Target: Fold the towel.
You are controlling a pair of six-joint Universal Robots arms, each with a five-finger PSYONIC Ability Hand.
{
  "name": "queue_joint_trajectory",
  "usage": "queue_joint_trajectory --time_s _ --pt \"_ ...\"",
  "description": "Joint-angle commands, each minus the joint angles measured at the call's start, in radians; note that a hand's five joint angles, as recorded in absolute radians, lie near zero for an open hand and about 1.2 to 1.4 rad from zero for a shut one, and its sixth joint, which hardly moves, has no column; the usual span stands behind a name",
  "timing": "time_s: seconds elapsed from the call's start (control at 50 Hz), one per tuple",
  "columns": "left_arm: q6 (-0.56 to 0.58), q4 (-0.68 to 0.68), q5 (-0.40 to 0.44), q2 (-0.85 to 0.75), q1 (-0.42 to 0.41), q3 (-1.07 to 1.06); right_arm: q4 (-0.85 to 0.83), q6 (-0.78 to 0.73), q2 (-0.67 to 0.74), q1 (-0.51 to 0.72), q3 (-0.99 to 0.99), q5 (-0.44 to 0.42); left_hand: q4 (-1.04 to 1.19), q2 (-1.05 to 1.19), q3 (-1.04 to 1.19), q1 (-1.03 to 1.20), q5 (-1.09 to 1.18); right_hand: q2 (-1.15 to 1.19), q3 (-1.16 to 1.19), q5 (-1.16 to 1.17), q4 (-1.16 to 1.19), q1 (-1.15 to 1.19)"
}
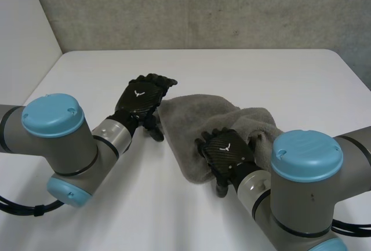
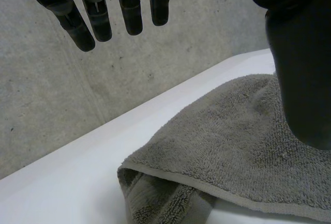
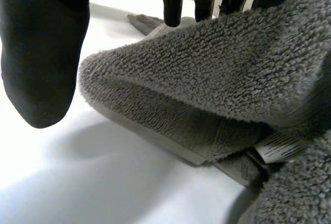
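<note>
Towel (image 1: 197,117) is lying bunched at the table (image 1: 261,71) centre. Left hand (image 1: 139,101) is hovering open and empty beside its far corner. Right hand (image 1: 226,153) is resting open on it, gripping nothing. Risk: loose layers sliding, skewing the fold.

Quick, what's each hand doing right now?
Left hand: open, holding nothing.
Right hand: open, fingers resting against the towel, thumb clear.

Left hand (image 1: 139,101) just beside the towel (image 1: 194,115), fingers straight, thumb apart. Right hand (image 1: 225,151) palm-down on the towel, fingers relaxed, thumb off its edge.
</note>
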Motion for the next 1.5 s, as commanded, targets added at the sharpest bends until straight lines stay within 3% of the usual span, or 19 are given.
queue_joint_trajectory --time_s 0.02,0.8,1.5 --pt "0.001 0.000 0.000 -0.003 -0.001 0.000 -0.038 -0.005 -0.013 -0.005 0.009 0.005 -0.055 -0.052 -0.039 -0.060 -0.191 -0.060 -0.061 -0.058 -0.070 -0.053" --pt "0.002 0.002 0.000 -0.008 -0.002 0.000 -0.040 -0.007 -0.012 -0.002 0.012 0.005 -0.026 -0.022 -0.009 -0.030 -0.162 -0.060 -0.061 -0.058 -0.070 -0.053" --pt "0.005 0.002 0.003 -0.013 -0.002 0.000 -0.043 -0.014 -0.007 0.003 0.010 -0.004 0.186 0.189 0.202 0.181 0.050 -0.060 -0.061 -0.058 -0.070 -0.053"
